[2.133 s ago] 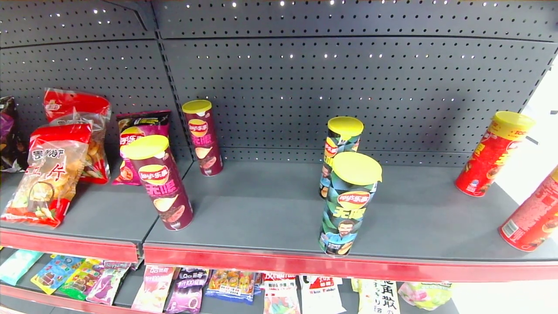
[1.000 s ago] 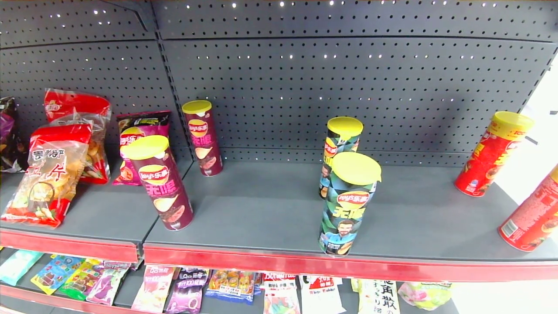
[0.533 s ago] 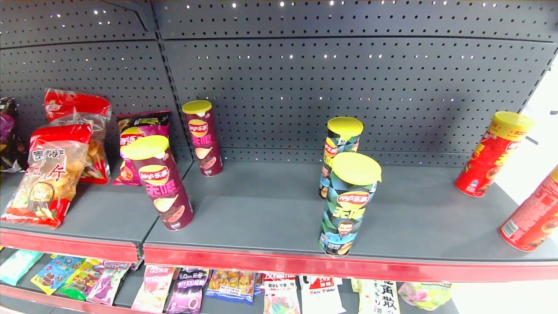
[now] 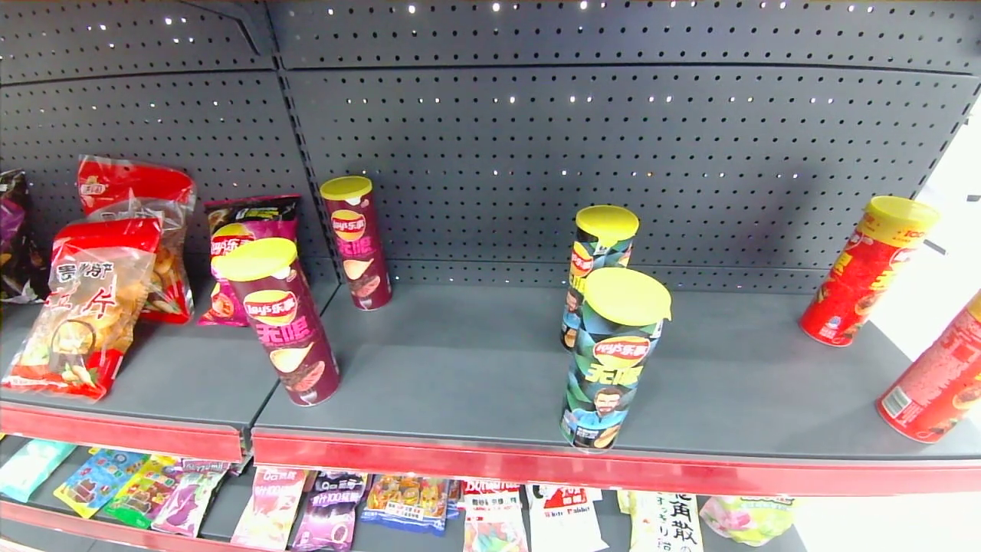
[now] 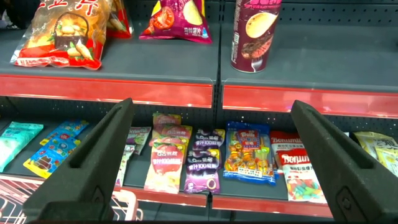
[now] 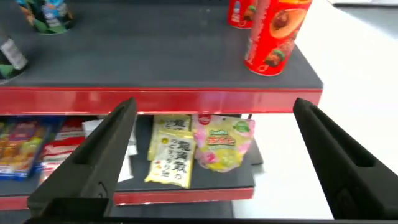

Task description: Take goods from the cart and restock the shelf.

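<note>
On the grey shelf [image 4: 475, 368] stand two purple chip cans [image 4: 280, 318], two green-black cans [image 4: 613, 356] and two red cans [image 4: 866, 268], all with yellow lids. Snack bags [image 4: 84, 307] lean at the shelf's left end. My left gripper [image 5: 211, 168] is open and empty, facing the shelf's red front edge [image 5: 217, 93] below a purple can [image 5: 254, 34]. My right gripper [image 6: 211, 165] is open and empty too, in front of the shelf's right end, where a red can [image 6: 277, 34] stands.
A lower shelf [image 5: 261, 202] holds rows of small candy and snack packets [image 5: 205, 165]. A red-and-white wire basket corner [image 5: 134, 208] shows low in the left wrist view. The shelf middle between the purple and green-black cans is bare. White floor [image 6: 348, 124] lies beyond the shelf's right end.
</note>
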### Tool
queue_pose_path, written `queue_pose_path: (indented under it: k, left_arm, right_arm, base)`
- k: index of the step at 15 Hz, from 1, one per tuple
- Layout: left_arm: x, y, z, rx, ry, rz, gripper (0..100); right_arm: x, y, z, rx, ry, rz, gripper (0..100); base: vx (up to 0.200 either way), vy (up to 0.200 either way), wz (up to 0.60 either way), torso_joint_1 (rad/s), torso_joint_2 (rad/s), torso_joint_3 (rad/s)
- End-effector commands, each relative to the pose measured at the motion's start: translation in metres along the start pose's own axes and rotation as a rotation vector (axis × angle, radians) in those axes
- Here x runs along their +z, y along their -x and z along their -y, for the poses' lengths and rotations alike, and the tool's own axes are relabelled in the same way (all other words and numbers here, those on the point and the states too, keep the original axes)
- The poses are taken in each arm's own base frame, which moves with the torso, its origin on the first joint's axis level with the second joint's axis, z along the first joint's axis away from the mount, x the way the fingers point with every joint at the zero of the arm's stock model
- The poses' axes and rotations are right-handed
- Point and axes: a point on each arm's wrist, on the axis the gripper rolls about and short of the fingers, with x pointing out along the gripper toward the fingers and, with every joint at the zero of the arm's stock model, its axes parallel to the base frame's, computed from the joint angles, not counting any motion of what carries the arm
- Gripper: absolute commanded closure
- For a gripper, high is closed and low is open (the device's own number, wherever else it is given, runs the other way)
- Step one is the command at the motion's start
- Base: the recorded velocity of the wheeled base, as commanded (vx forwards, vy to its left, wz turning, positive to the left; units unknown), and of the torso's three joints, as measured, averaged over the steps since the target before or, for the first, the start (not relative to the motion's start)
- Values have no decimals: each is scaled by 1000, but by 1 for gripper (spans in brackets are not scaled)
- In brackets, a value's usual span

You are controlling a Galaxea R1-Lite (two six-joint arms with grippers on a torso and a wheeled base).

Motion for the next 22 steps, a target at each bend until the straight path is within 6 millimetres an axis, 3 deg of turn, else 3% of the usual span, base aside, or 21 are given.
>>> queue_pose_path:
  k: [1, 3, 5, 6, 9, 22]
  left_arm:
    - [0, 0, 0, 0, 0, 0, 0]
    - [0, 0, 0, 0, 0, 0, 0]
    - [0, 0, 0, 0, 0, 0, 0]
    - [0, 0, 0, 0, 0, 0, 0]
    - [0, 0, 0, 2, 0, 0, 0]
    - [0, 0, 0, 3, -1, 0, 0]
  right_arm:
    - [0, 1, 0, -78, 2, 7, 0]
    - [0, 2, 0, -67, 7, 14, 0]
    - [-2, 3, -3, 191, -1, 55, 0]
    - [-2, 3, -4, 232, 1, 61, 0]
    - [-2, 4, -4, 225, -131, 60, 0]
    - [-10, 3, -5, 188, -66, 63, 0]
  base:
    - [0, 0, 0, 0, 0, 0]
    - [0, 0, 0, 0, 0, 0]
    - [0, 0, 0, 0, 0, 0]
    - [0, 0, 0, 0, 0, 0]
    - [0, 0, 0, 0, 0, 0]
    - [0, 0, 0, 0, 0, 0]
